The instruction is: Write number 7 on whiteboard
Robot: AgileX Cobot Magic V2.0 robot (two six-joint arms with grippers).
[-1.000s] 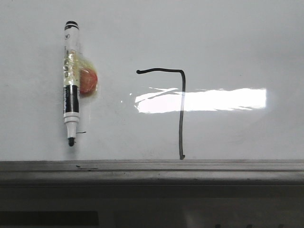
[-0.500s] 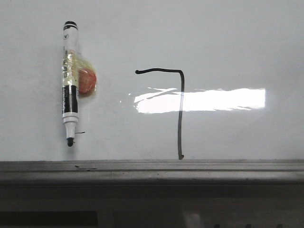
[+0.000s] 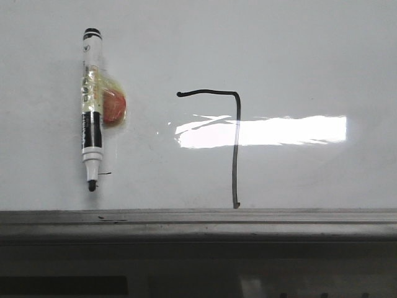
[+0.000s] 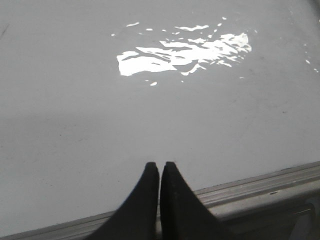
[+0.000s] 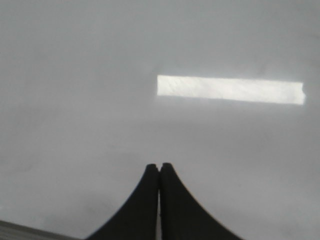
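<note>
A black number 7 (image 3: 236, 149) is drawn on the whiteboard (image 3: 310, 56) in the front view, its wavy top stroke starting with a dot at the left and its long stroke running down to the grey ledge (image 3: 198, 218). A marker (image 3: 92, 108) lies on the board to the left, uncapped tip toward the ledge, with an orange-red lump taped beside it. Neither arm appears in the front view. My left gripper (image 4: 160, 164) is shut and empty over bare whiteboard (image 4: 75, 125) near the ledge (image 4: 260, 185). My right gripper (image 5: 159, 165) is shut and empty over bare whiteboard (image 5: 75, 75).
A bright light strip (image 3: 260, 130) reflects across the board and over the 7's long stroke. A short black dash (image 3: 107, 174) sits by the marker tip. Small dark specks (image 3: 111, 218) lie on the ledge.
</note>
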